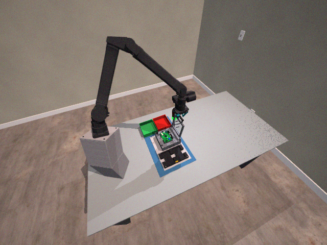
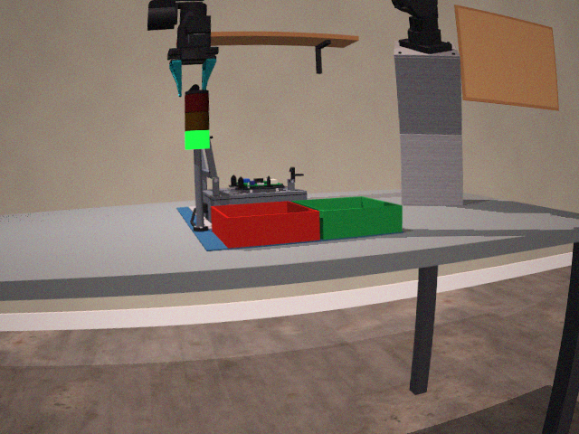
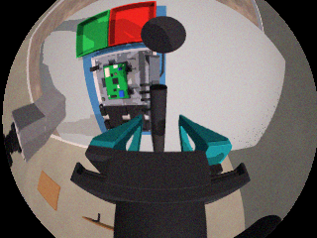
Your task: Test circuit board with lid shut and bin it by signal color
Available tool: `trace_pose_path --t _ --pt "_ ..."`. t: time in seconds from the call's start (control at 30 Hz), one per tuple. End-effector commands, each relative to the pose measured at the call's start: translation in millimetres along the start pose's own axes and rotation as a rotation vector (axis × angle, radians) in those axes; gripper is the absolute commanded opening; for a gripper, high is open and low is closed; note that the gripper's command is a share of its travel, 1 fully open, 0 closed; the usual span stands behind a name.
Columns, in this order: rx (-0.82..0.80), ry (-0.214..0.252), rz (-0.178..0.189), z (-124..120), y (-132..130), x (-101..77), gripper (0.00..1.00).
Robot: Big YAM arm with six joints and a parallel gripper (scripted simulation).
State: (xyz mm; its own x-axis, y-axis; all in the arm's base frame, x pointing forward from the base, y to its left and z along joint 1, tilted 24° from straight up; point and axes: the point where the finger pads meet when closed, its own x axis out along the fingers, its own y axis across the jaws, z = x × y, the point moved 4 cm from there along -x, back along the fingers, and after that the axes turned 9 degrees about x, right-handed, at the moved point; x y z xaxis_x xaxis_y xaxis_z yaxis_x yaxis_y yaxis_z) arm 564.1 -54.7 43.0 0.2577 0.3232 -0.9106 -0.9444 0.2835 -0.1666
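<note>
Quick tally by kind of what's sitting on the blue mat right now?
Bins: 2, red bin and green bin
Tester: 1
Board: 1
Tray: 1
Signal tower: 1
Total: 6

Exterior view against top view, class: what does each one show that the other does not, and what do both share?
Only the exterior view shows the signal tower side-on, its bottom segment lit green under dark red and amber, plus a wall shelf and an orange board.

Only the top view shows the black tray, both pockets without a board, the whole arm, and the raised lid.

Both show the open, empty end effector above the tower, the circuit board in the tester, and the red bin beside the green bin.
</note>
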Motion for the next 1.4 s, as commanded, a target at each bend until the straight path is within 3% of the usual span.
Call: trace_pose_path --t 0.0,0.13,0.23,0.47,0.57,0.77,0.87,0.93,1.0,1.03,1.37 --pt "0.008 -0.005 -0.017 -1.7 -11.5 -2.5 0.48" --pt "0.011 -0.004 -0.013 -3.2 -10.8 -3.8 0.48" --pt "-0.004 -0.006 -0.054 -0.1 -18.8 -32.2 0.48" --pt "-0.015 -0.008 -0.07 2.4 -24.7 -62.5 0.48" --pt "-0.026 -0.01 -0.062 9.0 -22.1 -63.8 0.48" --pt "-0.015 -0.006 -0.071 2.4 -23.3 -92.9 0.48" --pt "-0.013 -0.005 -0.056 1.9 -16.8 -94.4 0.48" --pt "-0.018 -0.007 -0.017 5.0 -12.9 -74.7 0.48" --pt "-0.011 -0.005 0.006 2.6 -3.4 -67.1 0.48" --pt "-0.005 -0.004 0.005 0.7 -3.7 -67.8 0.92" --pt "-0.001 -0.005 0.002 1.1 -4.0 -69.1 0.92"
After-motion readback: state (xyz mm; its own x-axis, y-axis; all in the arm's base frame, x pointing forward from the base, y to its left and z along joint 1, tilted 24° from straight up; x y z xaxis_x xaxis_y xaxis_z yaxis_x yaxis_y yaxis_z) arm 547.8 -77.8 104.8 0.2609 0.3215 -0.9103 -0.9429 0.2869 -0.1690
